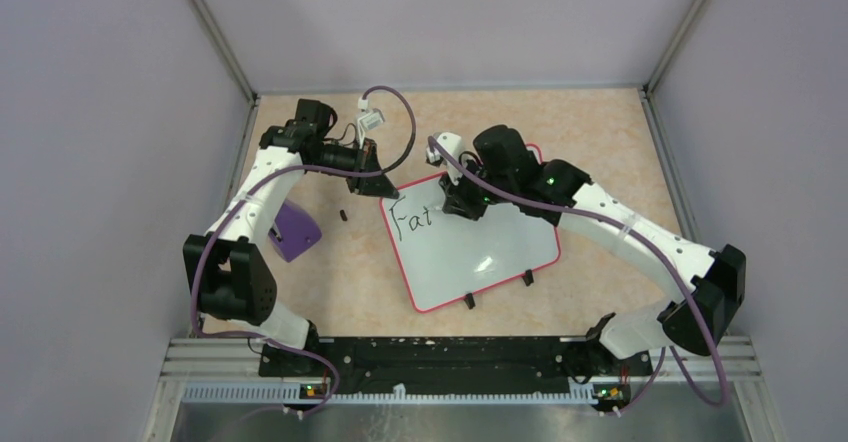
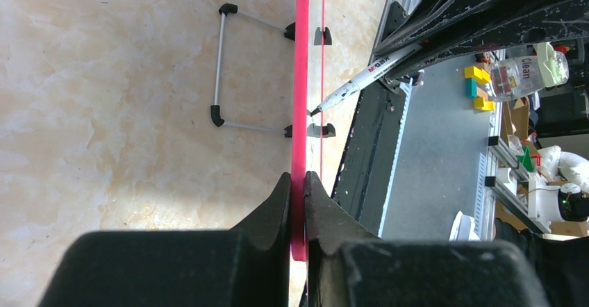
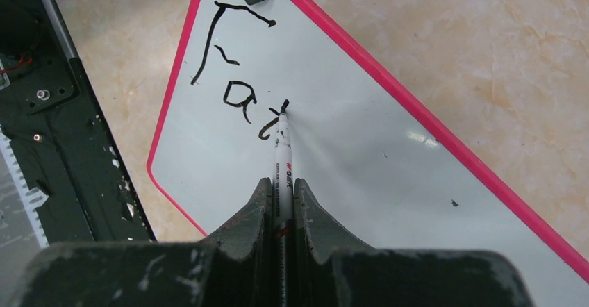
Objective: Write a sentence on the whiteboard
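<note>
A beige, marble-patterned table (image 1: 600, 142) stands between pale lilac walls (image 1: 100, 112). The whiteboard (image 1: 490, 252) is propped up at a slant near the middle of the table, turned at an angle, and its two small black feet (image 1: 468, 300) are on the near edge.

The left gripper (image 1: 378, 184) is at the far left corner of the board. In the left wrist view its fingers (image 2: 281, 203) are pressed together on the red-pink rim (image 2: 301, 78), one on each side.

The right gripper (image 1: 462, 207) is over the far part of the board, and its fingers (image 3: 260, 203) are clenched around a white marker (image 3: 283, 147). The tip of the marker touches the white surface at the last letter of the lettering (image 3: 236, 78). This black lettering reads about "Fat" and sits close to the far left corner.

A purple block (image 1: 295, 230) lies on the table to the left of the board, well apart from it. A small dark object (image 1: 343, 215) lies between the block and the board; I cannot tell what it is.
</note>
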{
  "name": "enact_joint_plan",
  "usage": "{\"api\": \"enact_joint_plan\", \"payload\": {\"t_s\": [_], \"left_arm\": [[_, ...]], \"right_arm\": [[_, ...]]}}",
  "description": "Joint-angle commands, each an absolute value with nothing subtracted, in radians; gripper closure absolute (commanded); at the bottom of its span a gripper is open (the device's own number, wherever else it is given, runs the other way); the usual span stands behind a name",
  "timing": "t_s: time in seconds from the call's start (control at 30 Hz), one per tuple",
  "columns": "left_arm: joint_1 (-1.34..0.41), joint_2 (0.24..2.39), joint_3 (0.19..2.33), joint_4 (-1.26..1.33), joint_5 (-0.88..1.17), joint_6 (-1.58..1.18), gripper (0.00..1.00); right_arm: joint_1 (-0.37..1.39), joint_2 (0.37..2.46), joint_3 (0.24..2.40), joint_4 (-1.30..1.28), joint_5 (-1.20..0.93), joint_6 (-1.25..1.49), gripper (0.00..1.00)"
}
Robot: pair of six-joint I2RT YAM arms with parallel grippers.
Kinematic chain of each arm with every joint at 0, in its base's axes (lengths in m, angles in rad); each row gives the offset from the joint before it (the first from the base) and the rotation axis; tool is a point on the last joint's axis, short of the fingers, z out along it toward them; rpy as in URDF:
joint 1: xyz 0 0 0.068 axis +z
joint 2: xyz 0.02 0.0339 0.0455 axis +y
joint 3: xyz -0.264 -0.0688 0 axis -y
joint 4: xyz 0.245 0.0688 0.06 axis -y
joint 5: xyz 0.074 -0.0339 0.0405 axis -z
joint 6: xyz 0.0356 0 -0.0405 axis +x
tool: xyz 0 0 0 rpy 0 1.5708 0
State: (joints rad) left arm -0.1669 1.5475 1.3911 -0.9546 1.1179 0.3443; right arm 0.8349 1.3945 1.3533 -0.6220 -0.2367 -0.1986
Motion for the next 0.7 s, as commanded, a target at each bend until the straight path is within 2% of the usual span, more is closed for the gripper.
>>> {"api": "enact_joint_plan", "payload": {"t_s": [0.0,0.67], "left_arm": [[-0.169,1.542,1.388,-0.951,1.136,0.364,1.00],[-0.170,1.538,1.387,-0.947,1.136,0.364,1.00]], "right_arm": [[0.832,1.349,1.373,-0.626,-0.245,-0.199,1.00],[0.776,1.299,1.333,-0.643,-0.269,-0.192,1.00]]}}
